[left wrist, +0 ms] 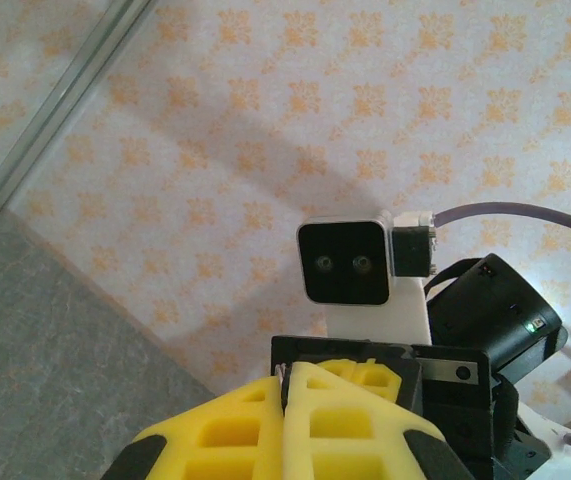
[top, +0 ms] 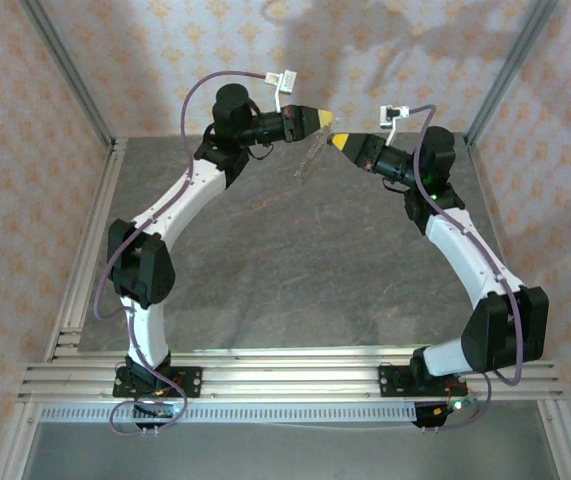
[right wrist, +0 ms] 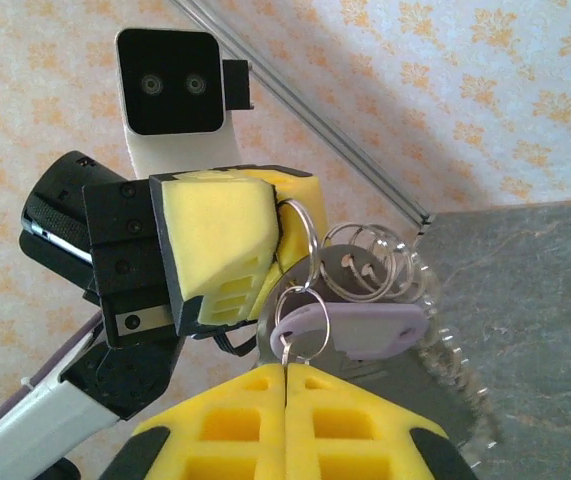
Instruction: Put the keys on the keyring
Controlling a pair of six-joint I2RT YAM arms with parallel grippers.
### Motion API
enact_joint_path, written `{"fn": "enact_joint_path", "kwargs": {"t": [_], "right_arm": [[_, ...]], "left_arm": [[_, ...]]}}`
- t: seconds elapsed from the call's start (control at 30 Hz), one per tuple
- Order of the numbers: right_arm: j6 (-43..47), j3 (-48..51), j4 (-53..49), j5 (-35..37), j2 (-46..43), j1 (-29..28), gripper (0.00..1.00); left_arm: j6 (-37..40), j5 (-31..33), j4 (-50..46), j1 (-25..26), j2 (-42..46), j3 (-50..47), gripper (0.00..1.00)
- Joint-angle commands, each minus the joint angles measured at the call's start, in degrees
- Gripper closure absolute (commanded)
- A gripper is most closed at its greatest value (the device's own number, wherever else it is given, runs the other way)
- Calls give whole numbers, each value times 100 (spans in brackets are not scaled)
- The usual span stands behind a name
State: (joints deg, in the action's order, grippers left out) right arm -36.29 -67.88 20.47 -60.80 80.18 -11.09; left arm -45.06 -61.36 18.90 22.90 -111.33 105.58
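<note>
left end effector (right wrist: 283,235): clamped on keyring (right wrist: 365,265) | right end effector (right wrist: 285,372): clamped on lilac key (right wrist: 365,325) | key lies sideways just above right tips, touching keyring beside left tips

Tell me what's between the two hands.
Right wrist view: a lilac-headed key and silver split rings hang between the left hand and the right hand.

There are 2 robot arms, the left arm (top: 180,200) and the right arm (top: 462,243). There are 2 yellow pincers, the left pincer (top: 323,117) and the right pincer (top: 334,141). There is 1 lilac key (right wrist: 365,328) and 1 grey bench (top: 295,270). The silver rings (right wrist: 360,262) are too bunched to count.
</note>
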Motion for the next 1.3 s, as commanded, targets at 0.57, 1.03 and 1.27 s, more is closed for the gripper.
{"fn": "enact_joint_path", "kwargs": {"t": [0.57,1.03,1.27], "right_arm": [[-1083,213,1169,1510,-330,192,67],[-1787,12,2118,1474,218,-124,59],[-1785,-46,2152,1457,295,-233,61]], "left_arm": [[-239,113,688,30,351,-59,100],[-311,160,776,57,333,-86,100],[-311,160,765,65,306,-59,100]]}}
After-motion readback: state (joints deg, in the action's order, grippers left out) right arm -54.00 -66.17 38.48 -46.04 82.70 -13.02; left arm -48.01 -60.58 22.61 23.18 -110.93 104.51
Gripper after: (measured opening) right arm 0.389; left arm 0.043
